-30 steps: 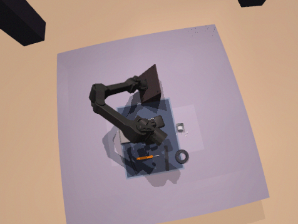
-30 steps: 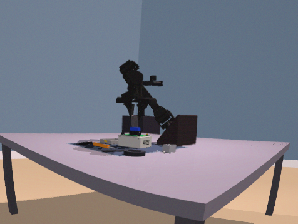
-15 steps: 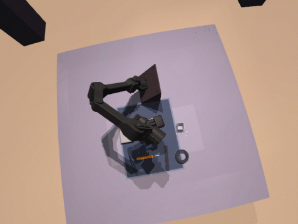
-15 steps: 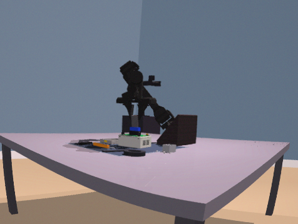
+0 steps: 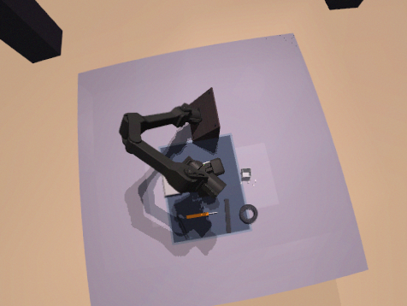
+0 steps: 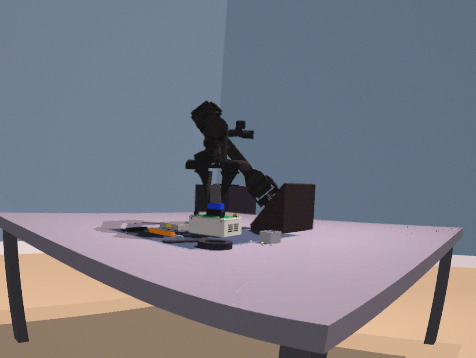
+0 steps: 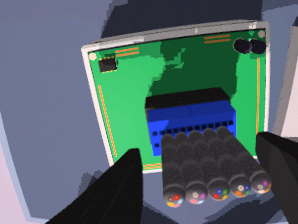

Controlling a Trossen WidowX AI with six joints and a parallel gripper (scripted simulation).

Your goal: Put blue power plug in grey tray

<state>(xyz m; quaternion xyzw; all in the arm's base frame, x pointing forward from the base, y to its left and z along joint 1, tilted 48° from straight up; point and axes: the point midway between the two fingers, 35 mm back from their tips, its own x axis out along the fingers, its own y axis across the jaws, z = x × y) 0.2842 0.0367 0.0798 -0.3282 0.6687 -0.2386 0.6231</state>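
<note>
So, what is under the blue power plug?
Under the blue plug I see a black socket on the green board. The plug covers the socket's inside, so its contacts cannot be seen.
</note>
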